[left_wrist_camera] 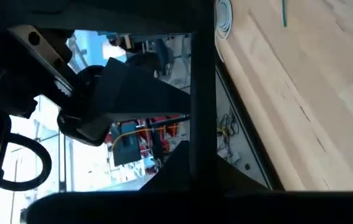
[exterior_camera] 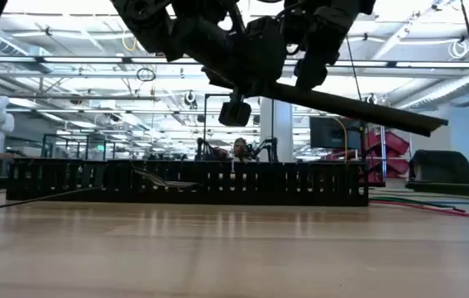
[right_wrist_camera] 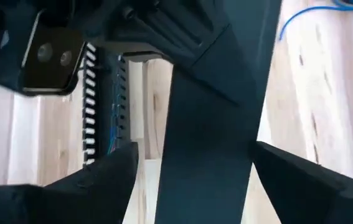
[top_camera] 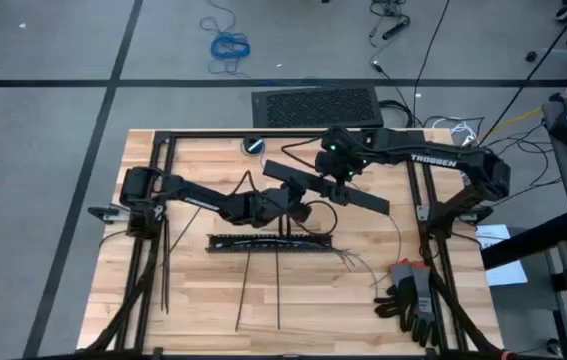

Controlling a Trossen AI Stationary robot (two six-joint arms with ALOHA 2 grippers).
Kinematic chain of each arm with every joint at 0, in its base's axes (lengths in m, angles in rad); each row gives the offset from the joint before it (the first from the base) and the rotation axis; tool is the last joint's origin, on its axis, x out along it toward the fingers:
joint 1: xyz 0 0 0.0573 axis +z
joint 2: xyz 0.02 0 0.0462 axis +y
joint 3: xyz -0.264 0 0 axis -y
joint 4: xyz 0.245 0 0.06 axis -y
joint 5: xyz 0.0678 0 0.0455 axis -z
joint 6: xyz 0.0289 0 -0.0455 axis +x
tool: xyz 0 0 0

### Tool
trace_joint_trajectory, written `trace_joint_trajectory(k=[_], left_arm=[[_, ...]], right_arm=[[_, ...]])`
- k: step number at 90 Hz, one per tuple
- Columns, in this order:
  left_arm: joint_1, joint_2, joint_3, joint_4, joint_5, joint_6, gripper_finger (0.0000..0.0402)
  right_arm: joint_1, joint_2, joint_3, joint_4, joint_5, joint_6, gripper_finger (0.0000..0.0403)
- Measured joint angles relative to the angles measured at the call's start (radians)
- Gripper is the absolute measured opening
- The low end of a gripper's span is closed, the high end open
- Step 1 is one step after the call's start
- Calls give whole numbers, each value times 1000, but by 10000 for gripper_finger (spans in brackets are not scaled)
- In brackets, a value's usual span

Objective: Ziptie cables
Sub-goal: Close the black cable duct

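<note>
Closest to the right wrist camera, a wide flat black bar (right_wrist_camera: 213, 124) runs between the two dark fingers (right_wrist_camera: 95, 183) of the right claw (right_wrist_camera: 195, 168), which grips it by its edges. From above, the right claw (top_camera: 341, 180) hangs over the middle of the wooden bench (top_camera: 203, 300), towards its far side, and the flat black bar (top_camera: 363, 197) lies slantwise in it. The level view shows the same bar (exterior_camera: 358, 106) clear of the bench top and tilted, one end lower than the other.

The left arm reaches in from its base at the bench's left edge, and the left claw (top_camera: 298, 208) sits just beside that bar's near side, over the black slotted bar (top_camera: 271, 241). Whether the left claw is open or closed cannot be told.

The slotted bar (exterior_camera: 184, 182) rests flat on the bench, near the middle. The cables (top_camera: 355, 262) trail out from its right end and splay over the wood; in the level view they appear as thin coloured wires (exterior_camera: 433, 205) lying on the bench beyond the bar's end. The zipties (top_camera: 278, 290) lie loose on the bench in front of the slotted bar, with another (top_camera: 166, 270) well apart at the left, near the frame. Neither claw touches the cables or the zipties.

A pair of gloves (top_camera: 413, 295) lies at the bench's near right corner. A coiled bright blue cable (top_camera: 228, 45) lies on the floor beyond the bench.
</note>
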Motion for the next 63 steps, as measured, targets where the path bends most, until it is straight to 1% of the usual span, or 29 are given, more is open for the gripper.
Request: trace_joint_trajectory(k=[13,23,26,43,52,63], left_arm=[[1,-1,4,36,-7,-7,6],[0,-5,5,84,-18,3,6],[0,-4,5,90,-17,7,6],[-2,-3,5,92,-21,23,6],[-1,-3,5,92,-22,21,6],[-2,-3,5,90,-21,19,6]], right_arm=[[0,3,-1,-1,25,37,311],[-4,6,-2,-3,124,52,311],[-9,6,-2,-8,139,47,311],[-16,6,-2,-26,138,30,309],[-18,6,-2,-28,139,30,286],[-17,6,-2,-31,110,22,235]])
